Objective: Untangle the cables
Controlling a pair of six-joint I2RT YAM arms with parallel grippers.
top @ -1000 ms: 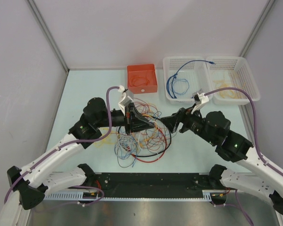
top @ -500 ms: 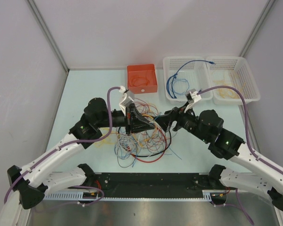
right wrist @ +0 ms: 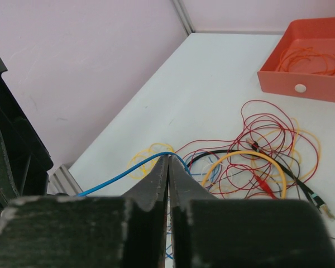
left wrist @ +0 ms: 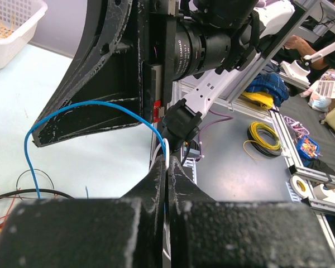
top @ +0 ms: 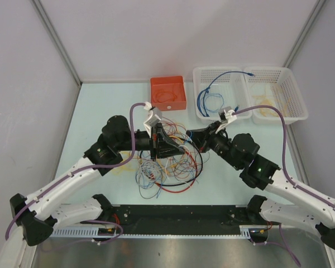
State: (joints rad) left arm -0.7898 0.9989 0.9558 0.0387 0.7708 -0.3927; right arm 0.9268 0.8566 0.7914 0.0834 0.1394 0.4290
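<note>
The cables (top: 168, 165) lie in a loose tangle of red, orange, yellow, blue, white and black loops at the table's middle. My left gripper (top: 174, 146) hovers over the tangle's upper part, shut on a blue cable (left wrist: 84, 109) together with a thin white wire (left wrist: 156, 154); its fingertips (left wrist: 166, 167) are pressed together. My right gripper (top: 192, 138) sits just right of the left one, tip to tip. Its jaws (right wrist: 168, 159) are shut on the same blue cable (right wrist: 123, 174), which runs off to the left. The red and yellow loops (right wrist: 257, 151) lie below it.
An orange bin (top: 168, 93) with orange wire stands behind the tangle. Two white baskets stand at the back right: the left one (top: 218, 89) holds a blue cable (top: 207, 101), the right one (top: 279, 92) yellow wires. A yellow coil (top: 123, 167) lies left of the tangle.
The right arm has moved left toward the left gripper, and its jaws have closed on the blue cable. The left gripper stayed shut and shifted slightly right.
</note>
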